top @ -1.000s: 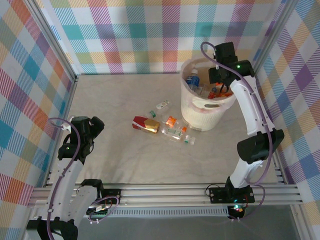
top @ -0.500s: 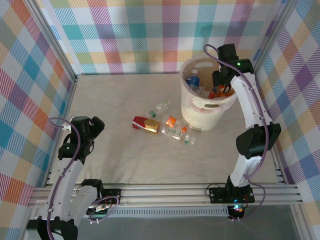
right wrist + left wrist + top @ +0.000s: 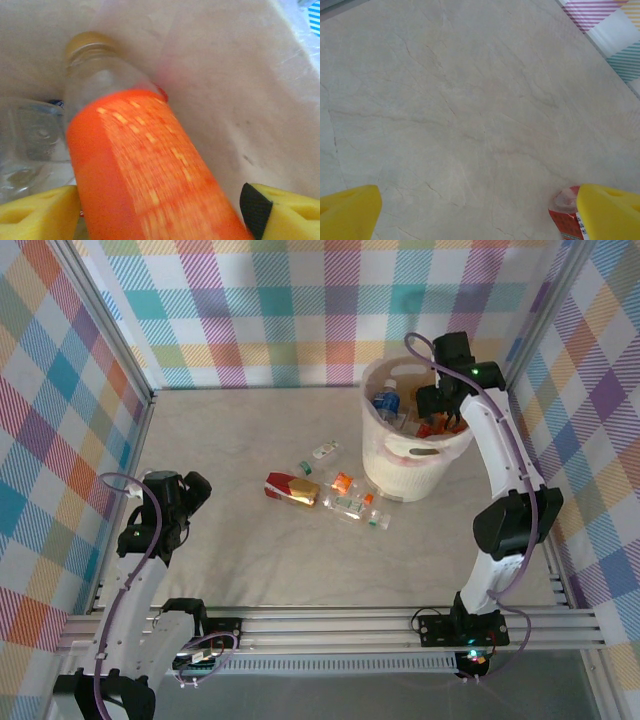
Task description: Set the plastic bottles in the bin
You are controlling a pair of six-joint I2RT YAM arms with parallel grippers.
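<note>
- Top external view: the bin (image 3: 410,466) stands on the counter (image 3: 240,430) at far right, with several bottles inside, a blue-labelled one (image 3: 387,400) among them.
- The right tool (image 3: 440,406) hangs inside the bin's rim.
- Four bottles lie on the counter just left of the bin: red-labelled (image 3: 292,488), orange-labelled (image 3: 343,481), clear with a green cap (image 3: 358,507), and a small one (image 3: 325,450).
- The left tool (image 3: 186,494) sits near left, well apart from them.
- Left wrist view: the left tool (image 3: 479,200) is spread wide over bare counter (image 3: 470,100), nothing between its fingers. The red-labelled bottle (image 3: 563,216) lies beside the right finger.
- Right wrist view: the right tool (image 3: 160,200) is spread, with a blurred orange-labelled bottle (image 3: 145,160) between its fingers inside the bin (image 3: 240,75). I cannot tell whether it is pinched.
</note>
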